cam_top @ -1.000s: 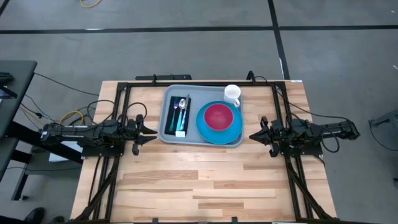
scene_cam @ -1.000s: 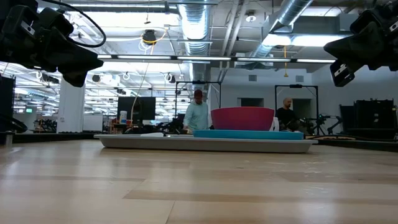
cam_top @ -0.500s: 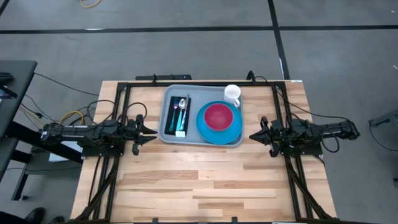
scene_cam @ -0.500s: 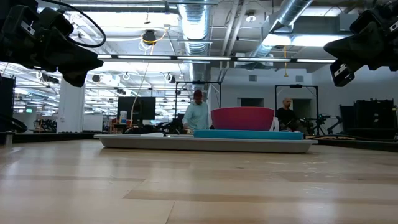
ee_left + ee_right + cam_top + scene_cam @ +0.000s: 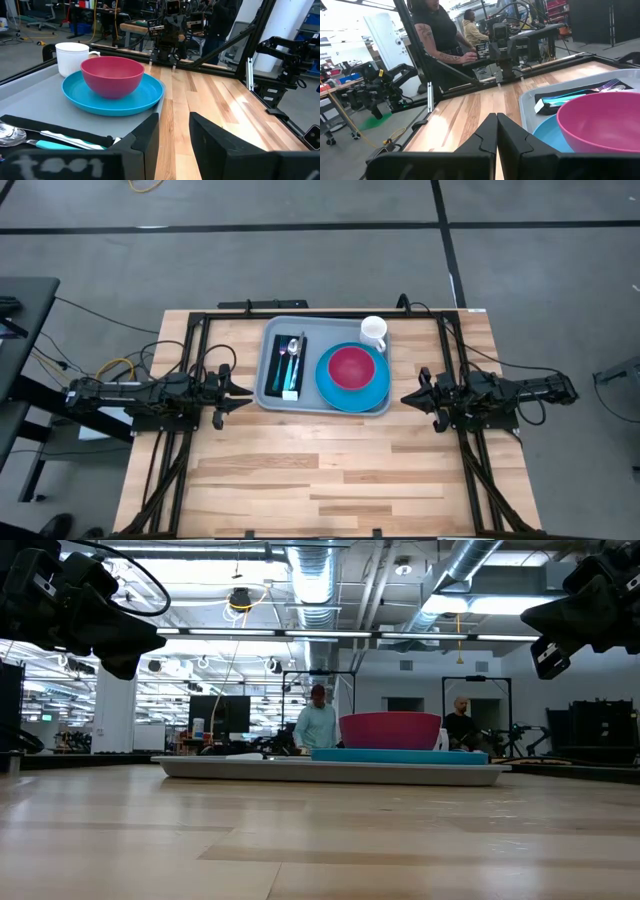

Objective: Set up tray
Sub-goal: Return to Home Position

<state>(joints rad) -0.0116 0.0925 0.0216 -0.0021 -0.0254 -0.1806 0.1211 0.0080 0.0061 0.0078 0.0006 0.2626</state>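
I see my matte-black jointed left arm (image 5: pixel 140 395) and matte-black jointed right arm (image 5: pixel 510 392): boxy links, thin black cables (image 5: pixel 200 360) looping alongside. The black left gripper (image 5: pixel 240 392) and black right gripper (image 5: pixel 408 398) carry flat, angular, wedge-tipped fingers (image 5: pixel 145 137), smooth-faced.

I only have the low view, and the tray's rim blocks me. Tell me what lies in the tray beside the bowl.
Observer: From above, a black napkin lies in the tray at the left arm's end, with cutlery on it.
Operator: Now the tray's other end.
Observer: A white mug stands in a corner there, next to the blue plate.
Operator: Now the arms: open or shut.
Observer: By the wrist views, the left gripper is open and the right gripper is shut; neither holds anything.
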